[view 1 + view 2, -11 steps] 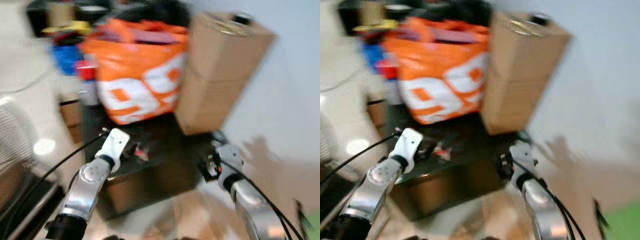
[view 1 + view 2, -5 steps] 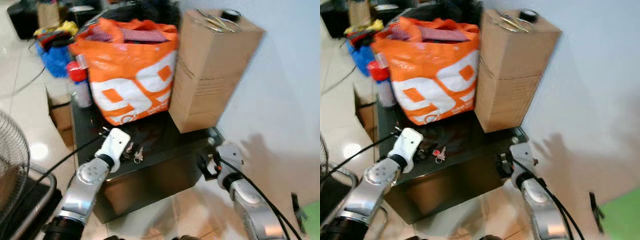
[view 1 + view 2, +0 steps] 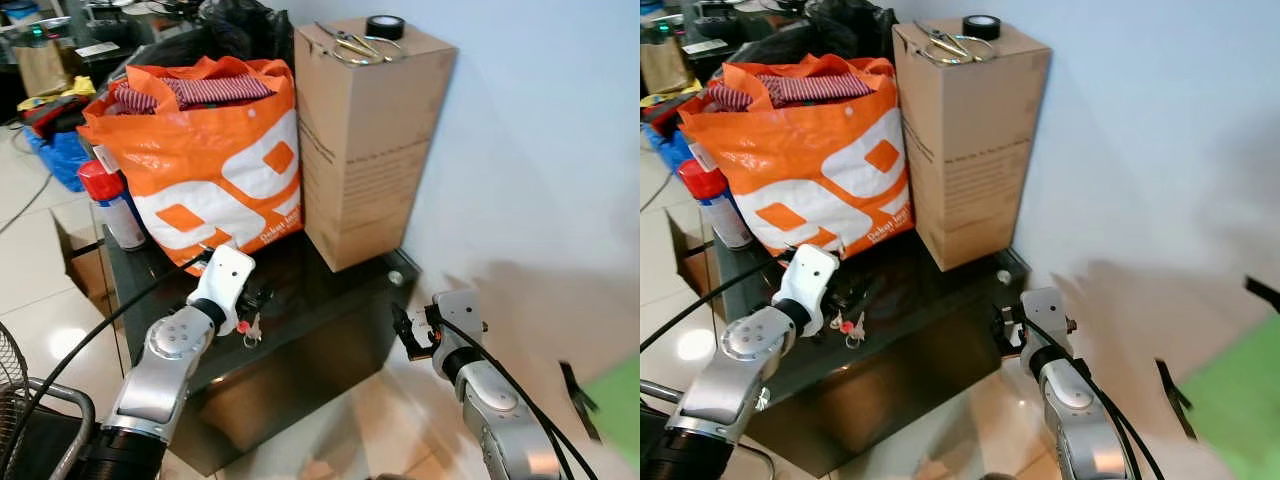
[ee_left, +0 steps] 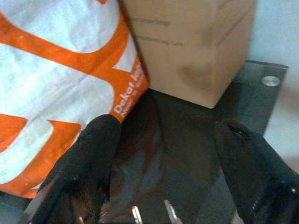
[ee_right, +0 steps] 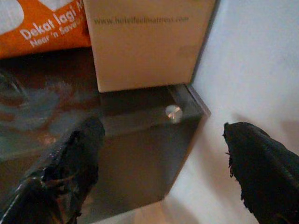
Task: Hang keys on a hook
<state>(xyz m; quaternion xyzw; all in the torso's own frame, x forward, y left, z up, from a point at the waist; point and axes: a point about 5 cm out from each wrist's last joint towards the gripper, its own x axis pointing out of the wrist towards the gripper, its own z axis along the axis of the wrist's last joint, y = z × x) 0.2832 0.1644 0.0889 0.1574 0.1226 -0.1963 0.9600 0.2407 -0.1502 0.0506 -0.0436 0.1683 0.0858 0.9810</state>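
A small bunch of keys (image 3: 246, 326) with a red tag lies on the dark glass table (image 3: 330, 290), near its front edge. My left gripper (image 3: 256, 301) hovers right over the keys, open; in the left wrist view its fingers (image 4: 88, 158) stand wide apart and the key tips (image 4: 136, 215) show low between them. My right gripper (image 3: 404, 331) is open beside the table's right corner, higher than its top, holding nothing. In the right wrist view, the right gripper (image 5: 163, 128) faces that corner and a round metal stud (image 5: 173, 112).
An orange and white bag (image 3: 210, 150) and a tall cardboard box (image 3: 365, 130) with scissors and a tape roll on top fill the back of the table. A red-capped spray can (image 3: 110, 200) stands at its left. A white wall lies to the right and a fan (image 3: 12, 385) at lower left.
The whole picture has shifted and sharpened as the camera moved. The keys still lie by the left gripper, and both arms keep about the same places beside the table.
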